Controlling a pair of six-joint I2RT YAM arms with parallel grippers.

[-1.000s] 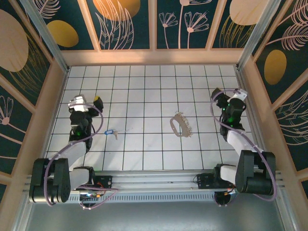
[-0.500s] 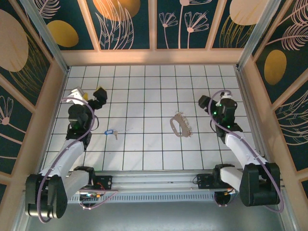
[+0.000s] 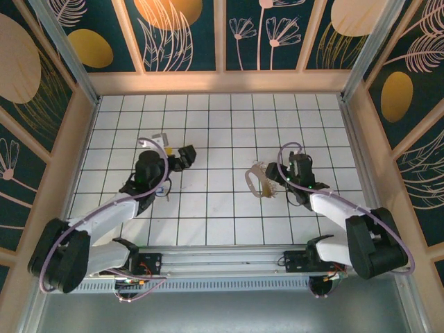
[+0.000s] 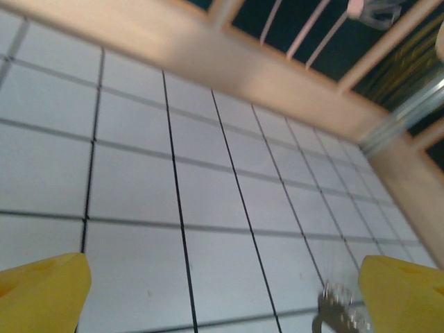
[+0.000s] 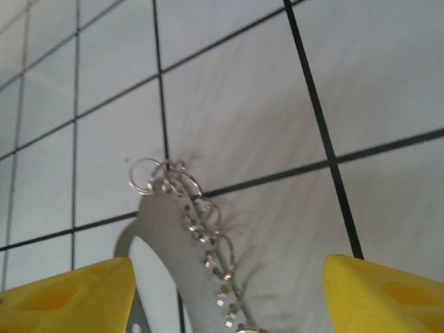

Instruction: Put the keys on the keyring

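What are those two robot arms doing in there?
They are meant to put keys on a keyring. The right end effector is open, and the bumpy keyring lies on the tiled table just ahead of it, between its yellow fingers. The left end effector is open too, out over the tiles and holding nothing. Nothing has been picked up yet.

You have two arms, the left arm (image 3: 111, 208) and the right arm (image 3: 336, 208), on one tiled table (image 3: 222, 132). You count two grippers, the left gripper (image 3: 183, 155) and the right gripper (image 3: 276, 183). Each has two yellow fingers (image 5: 62, 291), four in all. There is one keyring (image 3: 260, 182); the small rings (image 5: 182, 182) along it are too many and too fine for you to count.
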